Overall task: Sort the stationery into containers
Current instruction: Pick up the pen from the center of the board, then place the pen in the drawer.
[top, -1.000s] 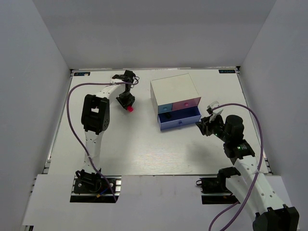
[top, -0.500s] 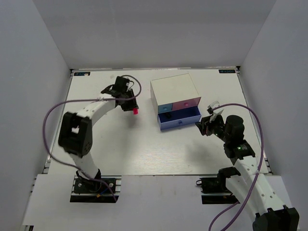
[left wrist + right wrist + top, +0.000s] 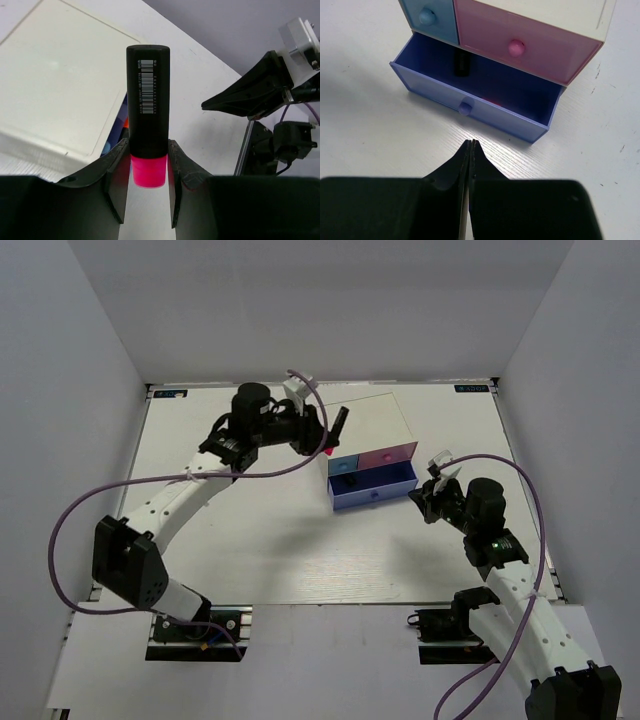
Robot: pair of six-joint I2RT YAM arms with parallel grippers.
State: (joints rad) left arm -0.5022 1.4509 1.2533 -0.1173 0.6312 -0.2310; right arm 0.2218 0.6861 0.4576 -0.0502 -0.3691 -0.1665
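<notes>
Left wrist cam: pink-cap highlighter pinched in left jaws, cap end between them, black barrel pointing straight out, over box top. Barcode on barrel, digits too small to read. Right jaws pressed together, nothing in them, w/ purple drawer pulled out just ahead. White worktop, grey walls.

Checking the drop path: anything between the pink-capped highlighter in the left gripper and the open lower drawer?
Nothing visible blocks it. The lower drawer stands pulled out; one black item lies at its left end. The pink-capped highlighter in the left gripper hangs near the front-left corner of the box. The right gripper, shut, sits clear before the drawer.
</notes>
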